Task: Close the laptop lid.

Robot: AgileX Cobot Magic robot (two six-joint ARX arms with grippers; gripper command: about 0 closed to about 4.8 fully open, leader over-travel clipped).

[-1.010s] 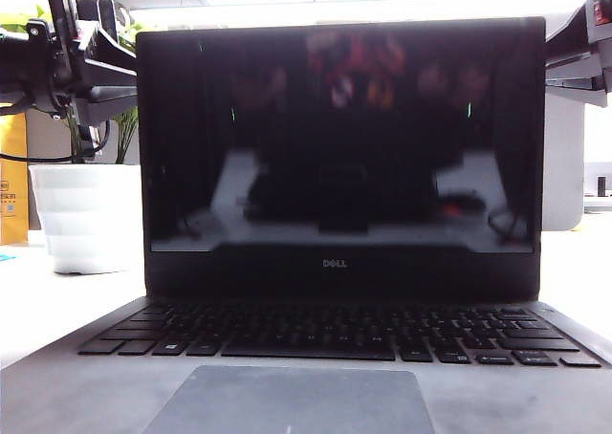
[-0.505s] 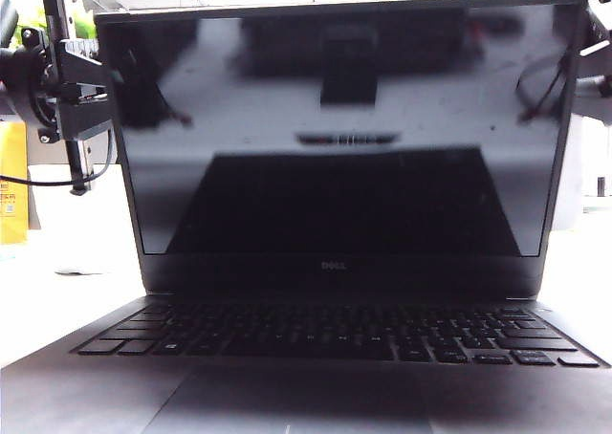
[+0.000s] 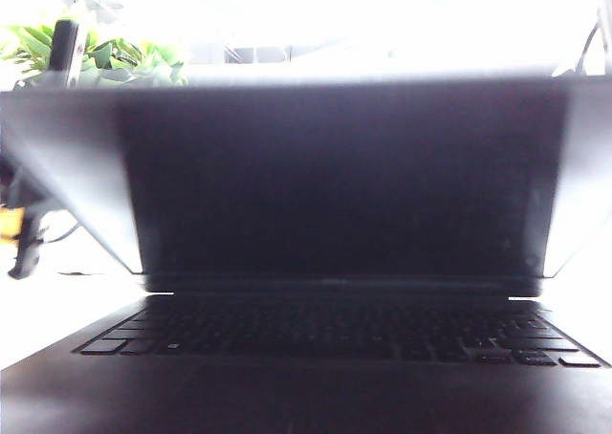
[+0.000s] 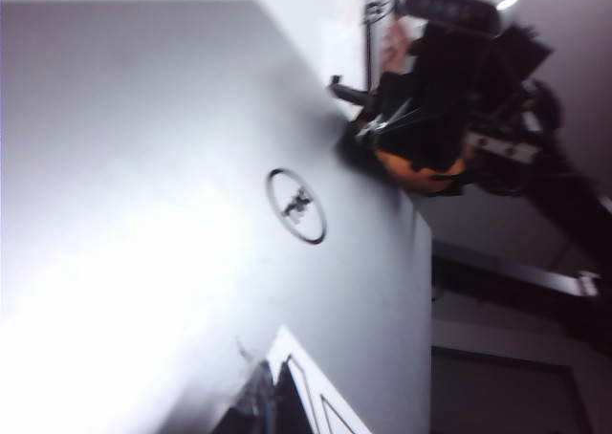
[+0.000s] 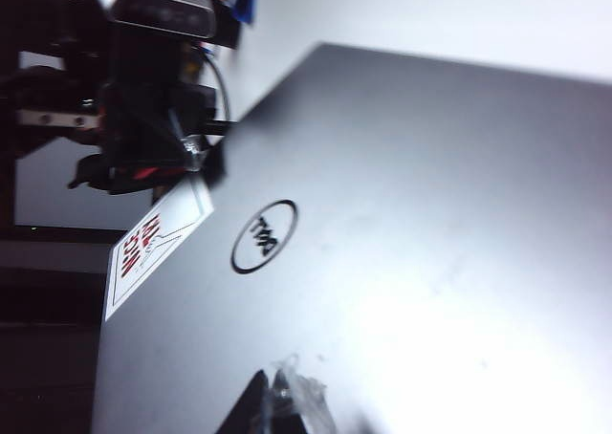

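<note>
The laptop lid is leaning far forward over the black keyboard in the exterior view, its dark screen facing down toward the keys and its top edge tipping toward the camera, while the laptop is sitting on the white bench. A leafy green plant is showing above the lid's upper edge on the left. In the left wrist view the left gripper is pressing its dark tip against the lid's matte silver outside, near the oval Dell logo; it is pressed together. In the right wrist view the right gripper is likewise touching the silver outside, beside the logo and near the white red-lettered sticker; it is shut too. Each wrist view is showing the other arm's black body beyond the lid's far edge.
</note>
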